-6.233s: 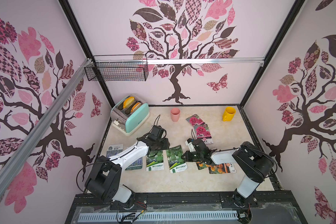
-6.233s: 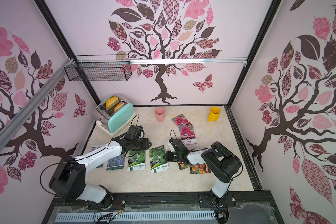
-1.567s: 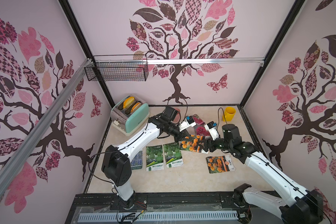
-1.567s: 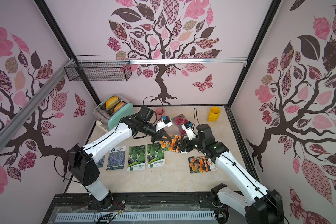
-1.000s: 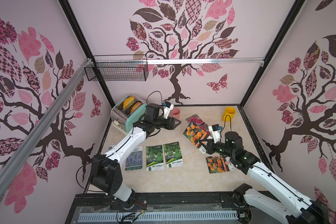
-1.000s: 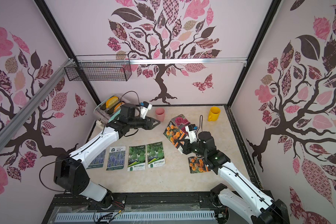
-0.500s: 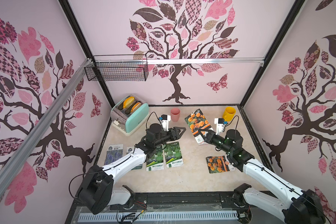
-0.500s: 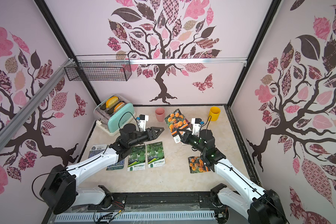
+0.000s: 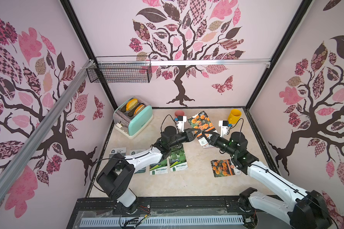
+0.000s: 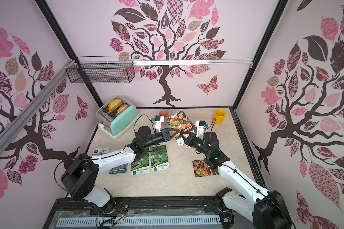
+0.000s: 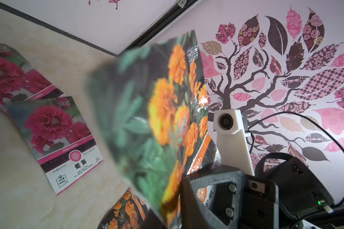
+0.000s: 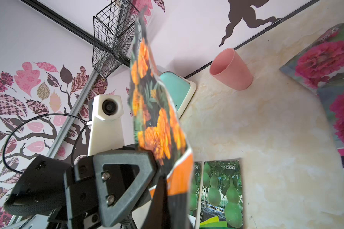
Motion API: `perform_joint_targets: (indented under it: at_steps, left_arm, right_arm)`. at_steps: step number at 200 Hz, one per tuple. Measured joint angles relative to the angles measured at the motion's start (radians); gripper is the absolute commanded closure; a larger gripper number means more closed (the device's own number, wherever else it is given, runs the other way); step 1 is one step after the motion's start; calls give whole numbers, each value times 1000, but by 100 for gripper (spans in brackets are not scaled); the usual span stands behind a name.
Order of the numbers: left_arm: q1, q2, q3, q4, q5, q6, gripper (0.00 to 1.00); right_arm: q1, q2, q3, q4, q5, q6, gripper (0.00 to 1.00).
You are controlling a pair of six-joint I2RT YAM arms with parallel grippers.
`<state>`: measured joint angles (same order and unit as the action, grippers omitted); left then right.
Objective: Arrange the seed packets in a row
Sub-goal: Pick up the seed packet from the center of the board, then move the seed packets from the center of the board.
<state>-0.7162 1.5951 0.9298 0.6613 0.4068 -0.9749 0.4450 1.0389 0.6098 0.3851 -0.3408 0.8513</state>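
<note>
Marigold packet (image 9: 201, 121), glossy crinkled rectangle, held above marbled tabletop (image 9: 197, 179).

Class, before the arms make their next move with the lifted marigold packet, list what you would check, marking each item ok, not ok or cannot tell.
1. Right hand shut on the lifted marigold packet: ok.
2. Left hand shut on the same packet: ok.
3. Packet off the table: ok.
4. Bare table beside the gourd packets for it: ok.
5. Second marigold packet in the row: not ok, lies apart.
6. Magenta packets in the row: not ok, overlapping.
</note>
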Motion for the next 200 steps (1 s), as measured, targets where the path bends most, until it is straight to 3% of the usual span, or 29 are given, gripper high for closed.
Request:
perform_joint_targets:
  at_steps: [5, 29, 36, 53, 74, 94, 152, 200]
  left_arm:
    - [0, 1, 3, -5, 2, 6, 100]
    - [9, -14, 12, -67, -2, 44, 100]
    - [16, -27, 19, -104, 1, 61, 100]
    - [47, -66, 39, -214, 19, 106, 100]
    - [108, -95, 59, -347, 59, 165, 100]
    - [153, -105, 27, -440, 72, 204, 100]
    - [160, -187, -120, -676, 51, 270, 100]
    - [160, -237, -134, -699, 41, 295, 100]
  right_arm:
    - [-2, 3, 10, -19, 0, -14, 91]
    - [-5, 24, 95, -194, 16, -136, 16]
    - [-10, 33, 124, -259, 28, -182, 2]
    - [-51, 35, 156, -367, 48, -264, 1]
    - [-185, 47, 158, -435, 53, -332, 1]
    - [-273, 161, 190, -466, 68, -378, 1]
    - [-246, 632, 412, -490, 82, -426, 0]
    - [-204, 863, 613, -454, 57, -446, 0]
